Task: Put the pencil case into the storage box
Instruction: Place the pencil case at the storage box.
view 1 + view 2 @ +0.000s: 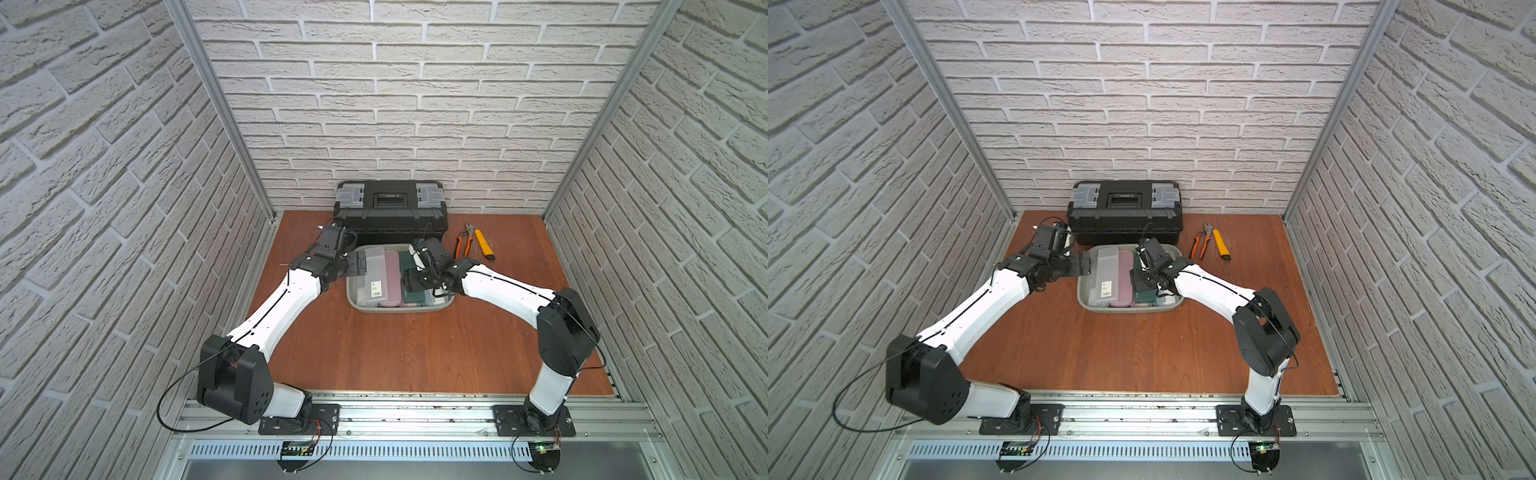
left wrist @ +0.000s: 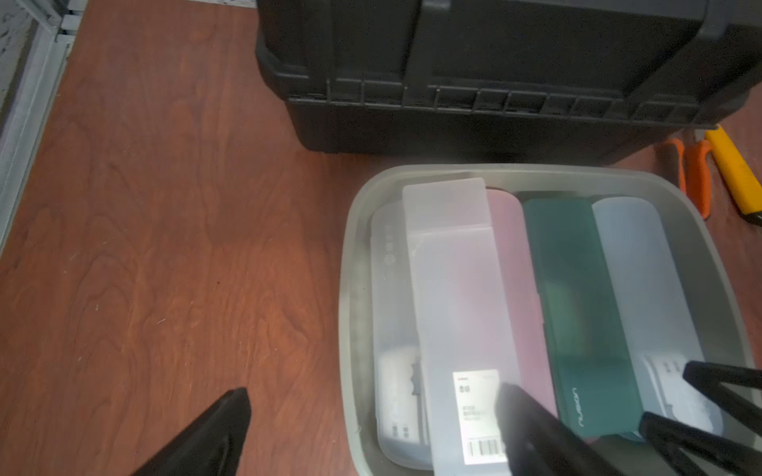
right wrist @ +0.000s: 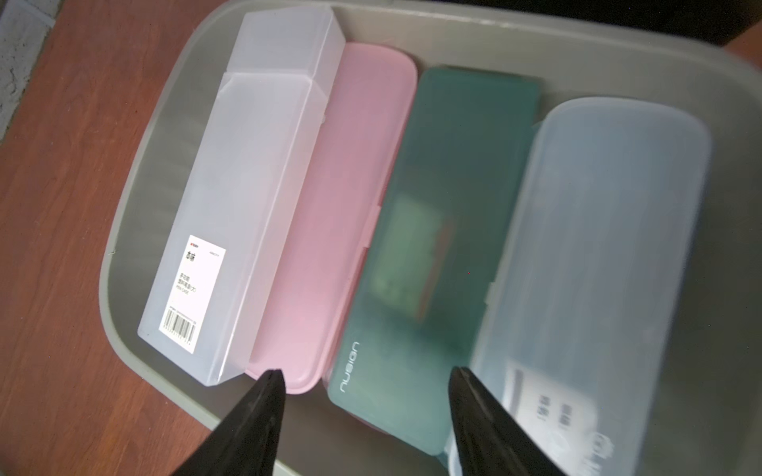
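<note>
The storage box (image 1: 399, 310) (image 1: 1126, 309) (image 2: 349, 288) (image 3: 110, 288) is a grey-green tub in the middle of the table. Several pencil cases lie in it side by side: a clear one with a barcode label (image 1: 374, 272) (image 1: 1106, 274) (image 2: 453, 288) (image 3: 247, 198), a pink one (image 3: 342, 206), a dark green one (image 3: 433, 247) and a pale blue one (image 3: 598, 247). The labelled case rests on another clear case (image 2: 389, 288). My left gripper (image 1: 360, 262) (image 1: 1086, 264) (image 2: 377, 416) stands wide open over the tub's left rim, holding nothing. My right gripper (image 1: 411, 284) (image 1: 1140, 284) (image 3: 367, 371) is open above the green case's near end.
A black lidded toolbox (image 1: 390, 208) (image 1: 1125, 214) (image 2: 495, 82) stands right behind the tub. Orange-handled pliers (image 1: 463, 241) and a yellow utility knife (image 1: 484, 244) lie to the tub's back right. Brick-pattern walls close in three sides of the wooden table (image 1: 395, 353).
</note>
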`<state>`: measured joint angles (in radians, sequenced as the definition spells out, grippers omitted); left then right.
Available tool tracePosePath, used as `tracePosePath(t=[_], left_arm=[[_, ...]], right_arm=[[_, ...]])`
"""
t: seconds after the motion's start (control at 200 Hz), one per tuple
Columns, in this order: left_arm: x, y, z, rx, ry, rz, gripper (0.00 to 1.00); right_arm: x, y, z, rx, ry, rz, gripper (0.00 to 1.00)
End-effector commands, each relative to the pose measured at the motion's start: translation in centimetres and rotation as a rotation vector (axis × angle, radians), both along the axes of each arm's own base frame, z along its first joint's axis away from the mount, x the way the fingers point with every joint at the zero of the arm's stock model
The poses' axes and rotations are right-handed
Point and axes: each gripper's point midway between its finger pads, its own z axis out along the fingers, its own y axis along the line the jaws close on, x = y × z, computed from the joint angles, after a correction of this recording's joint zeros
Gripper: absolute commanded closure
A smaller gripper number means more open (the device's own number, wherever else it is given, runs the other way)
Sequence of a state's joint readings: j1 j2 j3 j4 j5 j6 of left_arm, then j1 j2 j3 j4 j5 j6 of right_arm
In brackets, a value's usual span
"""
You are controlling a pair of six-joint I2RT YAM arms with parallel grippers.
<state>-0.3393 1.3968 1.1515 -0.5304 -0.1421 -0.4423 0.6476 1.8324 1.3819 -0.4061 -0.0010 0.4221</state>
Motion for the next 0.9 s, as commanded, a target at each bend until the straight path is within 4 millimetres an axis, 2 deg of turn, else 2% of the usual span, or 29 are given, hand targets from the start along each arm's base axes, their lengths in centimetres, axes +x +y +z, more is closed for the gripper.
tracePosePath(t=[0.0, 0.245, 0.29, 0.3, 0.315, 0.575, 0.755, 0.895], left_arm=[[-1.0, 0.9, -0.7, -0.004, 0.01, 0.019, 0.02], [-2.2, 2.1, -1.1, -0.016, 0.01, 0.051, 0.02], [-2.3, 2.3, -1.1, -0.018, 0.009, 0.054, 0.02], [-2.3, 2.3, -1.1, -0.017, 0.01, 0.054, 0.02], [-2.3, 2.4, -1.0, -0.018, 0.009, 0.055, 0.01], [-2.7, 3.1, -0.6, -0.014, -0.003, 0.068, 0.02], [-2.9, 3.2, -0.9, -0.015, 0.004, 0.068, 0.01], [-3.0, 3.1, -1.3, -0.022, 0.012, 0.07, 0.02]], right_arm=[[0.3, 3.0, 1.1, 0.073, -0.008, 0.031, 0.33], [0.5, 6.4, 0.0, 0.113, 0.031, 0.068, 0.34], [0.5, 6.9, 0.4, 0.127, 0.028, 0.074, 0.34], [0.5, 6.9, -0.7, 0.113, 0.046, 0.074, 0.34], [0.4, 7.1, -1.1, 0.112, 0.052, 0.075, 0.34], [0.0, 9.3, -2.3, 0.106, 0.085, 0.108, 0.39], [-0.3, 10.1, -2.0, 0.097, 0.076, 0.129, 0.41], [-0.2, 10.0, -1.2, 0.076, 0.061, 0.136, 0.41]])
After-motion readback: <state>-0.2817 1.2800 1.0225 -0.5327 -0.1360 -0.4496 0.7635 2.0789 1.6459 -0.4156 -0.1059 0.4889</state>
